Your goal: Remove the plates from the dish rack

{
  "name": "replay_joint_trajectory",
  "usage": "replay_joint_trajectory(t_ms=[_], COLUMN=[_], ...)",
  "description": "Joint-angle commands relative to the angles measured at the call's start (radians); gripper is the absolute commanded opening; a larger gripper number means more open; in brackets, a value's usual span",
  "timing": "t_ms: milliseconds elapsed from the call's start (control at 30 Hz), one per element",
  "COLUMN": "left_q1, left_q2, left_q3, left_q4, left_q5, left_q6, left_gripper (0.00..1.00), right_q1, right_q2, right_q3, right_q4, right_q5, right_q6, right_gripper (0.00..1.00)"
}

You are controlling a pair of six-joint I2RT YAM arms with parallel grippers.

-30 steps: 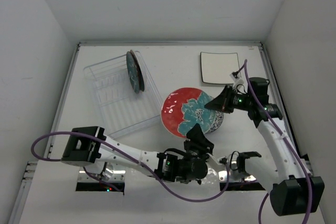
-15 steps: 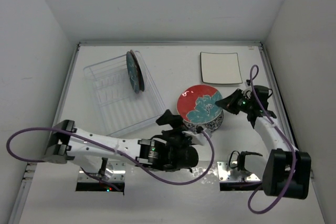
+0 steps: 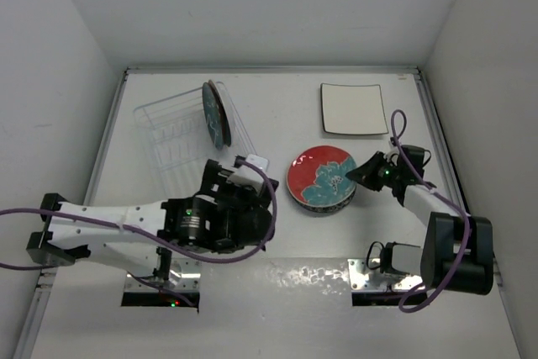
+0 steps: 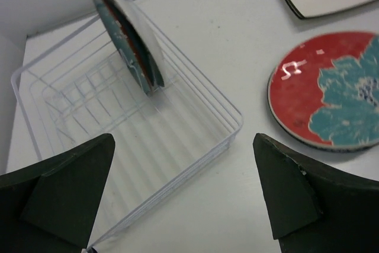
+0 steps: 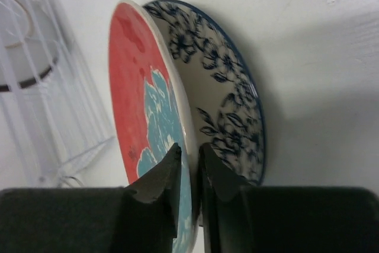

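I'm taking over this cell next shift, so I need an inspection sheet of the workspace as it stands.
Surface: white table, glare patch near the arm bases.
Job's things: rack holds upright plates; red plate lies over the blue-flowered plate; square plate lies flat at back right.
Clutter: nothing seen.
Grippers: left gripper open, empty, above the rack's near corner; right gripper shut on the red plate's rim.
Cables: purple cable loops off the left arm, another off the right.
Surroundings: white walls on three sides.
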Motion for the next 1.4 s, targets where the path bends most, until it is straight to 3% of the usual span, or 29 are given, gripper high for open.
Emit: replay_joint_trajectory(t_ms=[0, 67, 167, 333, 367, 467, 500, 800, 1033, 1133, 1167, 1267, 1367], left_q1=[0.085, 0.133, 0.224, 0.443, 0.551, 0.71, 0.769, 0.957, 1.095, 1.135, 1.146, 1.17, 1.199], left_q2=[-0.075, -0.108, -0.141, -0.126, -0.1, -0.029, -0.012, 0.089, 0.183, 0.201, 0.206, 0.241, 0.278], left_q3=[0.021, 0.027, 0.044, 0.053, 0.052, 0.062, 0.07, 0.158, 0.194, 0.175, 0.17, 0.17, 0.173], left_q4=[-0.035, -0.027, 0.029, 0.271, 0.305, 0.401, 0.415, 0.461, 0.458, 0.484, 0.49, 0.498, 0.519], left_q5=[-0.007, 0.001, 0.028, 0.183, 0.312, 0.581, 0.605, 0.743, 0.843, 0.866, 0.866, 0.854, 0.881], left_q6=[-0.143, -0.172, -0.172, -0.05, -0.01, 0.024, 0.024, 0.049, 0.013, -0.02, -0.024, -0.045, -0.051], left_gripper=[1.0, 1.0, 1.0, 1.0, 1.0, 1.0, 1.0, 1.0, 1.0, 1.0, 0.99, 0.91, 0.79], right_q1=[0.004, 0.004, 0.005, 0.014, 0.02, 0.048, 0.062, 0.215, 0.217, 0.218, 0.217, 0.217, 0.217], right_q2=[-0.022, -0.048, -0.082, -0.061, -0.053, -0.015, -0.009, 0.039, 0.062, 0.025, 0.008, -0.079, -0.151], right_q3=[0.0, 0.003, -0.004, 0.008, 0.009, 0.026, 0.04, 0.206, 0.201, 0.215, 0.218, 0.22, 0.229], right_q4=[-0.01, -0.085, -0.165, -0.263, -0.271, -0.29, -0.293, -0.389, -0.395, -0.473, -0.495, -0.541, -0.561], right_q5=[-0.039, 0.023, 0.089, 0.138, 0.155, 0.164, 0.167, 0.282, 0.306, 0.397, 0.472, 0.57, 0.57], right_q6=[-0.086, -0.137, -0.18, -0.23, -0.241, -0.247, -0.246, -0.209, -0.18, -0.201, -0.204, -0.203, -0.206], right_gripper=[0.19, 0.43, 0.65, 0.71, 0.73, 0.74, 0.74, 0.74, 0.75, 0.82, 0.95, 0.99, 0.99])
